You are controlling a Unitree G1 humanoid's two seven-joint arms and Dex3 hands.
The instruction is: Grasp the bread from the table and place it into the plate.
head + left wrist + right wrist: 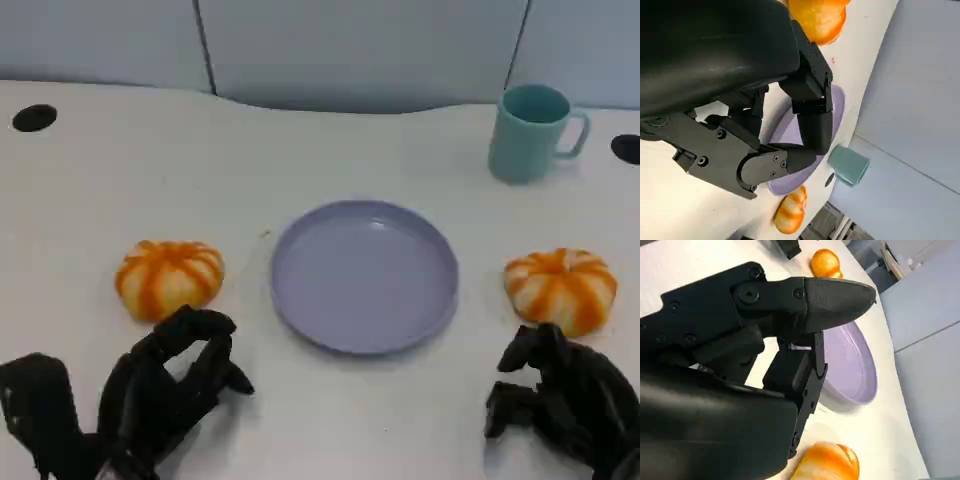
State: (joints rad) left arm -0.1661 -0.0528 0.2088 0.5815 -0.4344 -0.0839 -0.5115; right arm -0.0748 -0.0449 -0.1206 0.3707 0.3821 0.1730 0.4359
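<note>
1. Two round breads, orange with pale stripes: the left bread (pixel 169 278) at centre left of the head view, the right bread (pixel 561 288) at centre right. Both lie on the table, flanking the plate (pixel 365 275).
2. They look light, soft and squashable; I would cup one gently across its domed flanks.
3. The plate is smooth, lilac, shallow-rimmed and bare.
4. The left hand (pixel 165 388) and right hand (pixel 560 398) hold nothing, fingers loosely curled and apart, each just below its bread.
5. A teal mug (pixel 533 131) stands upper right on the matte white table (pixel 90 190).

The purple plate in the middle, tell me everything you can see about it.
The plate is round, lavender-purple, smooth and slightly glossy, like plastic, with a low raised rim and a flat well. It lies flat and upright on the white table, holding nothing. One orange-striped bread roll sits apart on each side, a teal mug beyond it. Neither hand touches it.
</note>
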